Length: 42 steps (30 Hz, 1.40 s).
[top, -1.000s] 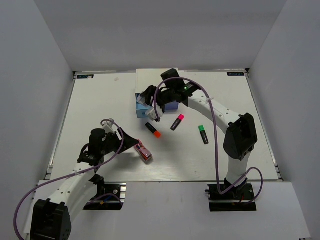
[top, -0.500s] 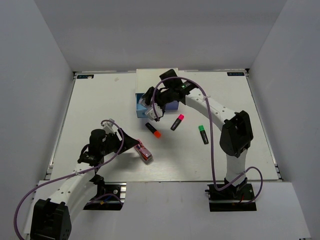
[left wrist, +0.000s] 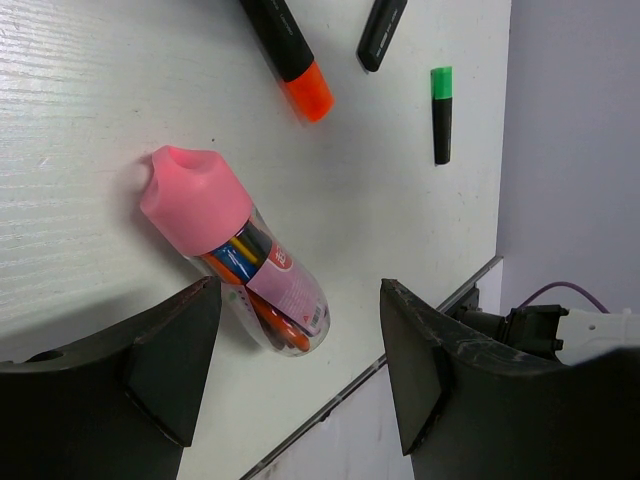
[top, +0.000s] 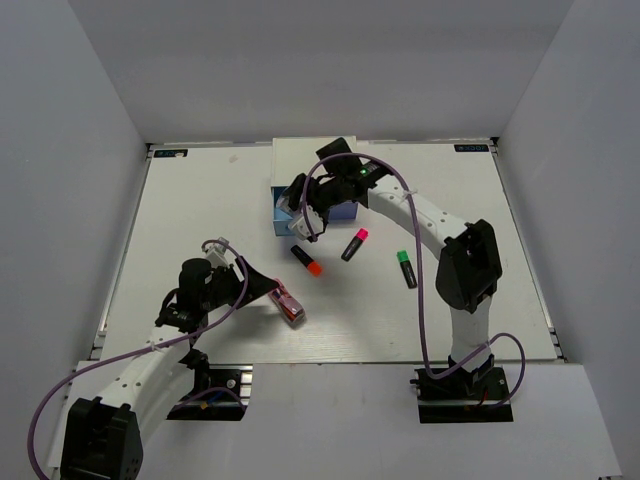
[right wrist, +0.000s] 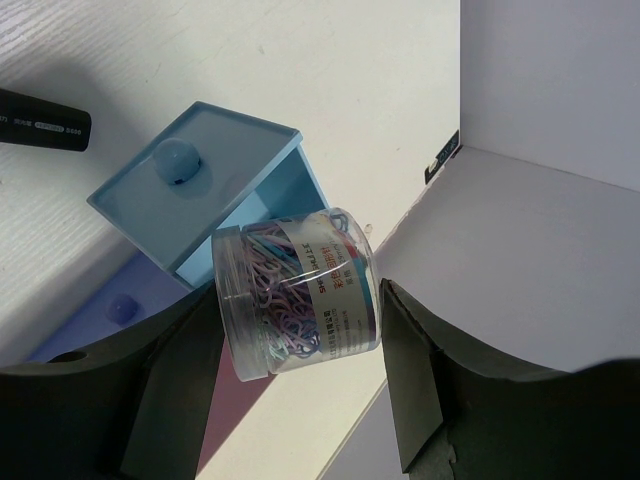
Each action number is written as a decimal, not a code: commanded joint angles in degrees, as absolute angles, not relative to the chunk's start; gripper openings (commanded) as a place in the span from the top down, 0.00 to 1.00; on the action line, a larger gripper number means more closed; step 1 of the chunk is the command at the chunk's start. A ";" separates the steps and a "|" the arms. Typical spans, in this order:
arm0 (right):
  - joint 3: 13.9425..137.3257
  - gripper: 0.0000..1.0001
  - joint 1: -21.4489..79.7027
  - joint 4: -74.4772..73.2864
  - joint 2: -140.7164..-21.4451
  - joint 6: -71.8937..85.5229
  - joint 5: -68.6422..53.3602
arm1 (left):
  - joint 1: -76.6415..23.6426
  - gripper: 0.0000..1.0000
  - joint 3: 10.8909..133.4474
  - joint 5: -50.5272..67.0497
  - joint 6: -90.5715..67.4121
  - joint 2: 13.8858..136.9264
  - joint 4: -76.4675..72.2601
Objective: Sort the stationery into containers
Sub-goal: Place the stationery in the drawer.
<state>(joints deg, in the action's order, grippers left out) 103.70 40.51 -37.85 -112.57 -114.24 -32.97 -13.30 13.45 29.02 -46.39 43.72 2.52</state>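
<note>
Clip jar (right wrist: pixel 292 262), clear, pastel clips: gripped by right gripper (right wrist: pixel 295 298) at open blue drawer (right wrist: pixel 200 190), 12 o'clock on surface (top: pixel 200 200).
Pink-capped tube (left wrist: pixel 235 250): lying at 7 o'clock; left gripper (left wrist: pixel 297 290) spread wide just beside it, holding nothing.
Orange marker (top: pixel 307 260), pink marker (top: pixel 354 244), green marker (top: pixel 406 268): loose near centre.

Lab enclosure, grey walls (top: pixel 320 70), white table (top: pixel 200 210)
</note>
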 commanded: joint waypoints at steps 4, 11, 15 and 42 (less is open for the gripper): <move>106.52 0.65 40.52 -40.34 -113.47 -138.34 -33.57 | -13.10 0.25 12.74 29.71 -46.32 43.51 1.41; 106.70 0.58 40.52 -41.13 -113.55 -140.71 -33.40 | -13.10 0.25 12.22 29.71 -46.32 43.51 1.41; 108.19 0.50 40.60 -42.27 -114.17 -141.33 -33.31 | -13.10 0.25 12.22 29.71 -46.32 42.98 1.41; 103.45 0.10 40.43 -32.10 -111.18 -135.73 -32.96 | -13.10 0.25 12.74 29.71 -46.32 42.45 1.41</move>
<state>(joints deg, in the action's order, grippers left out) 104.97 40.51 -37.52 -113.73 -114.39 -32.73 -13.30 12.62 29.04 -46.41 43.27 2.11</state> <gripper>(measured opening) 0.904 0.747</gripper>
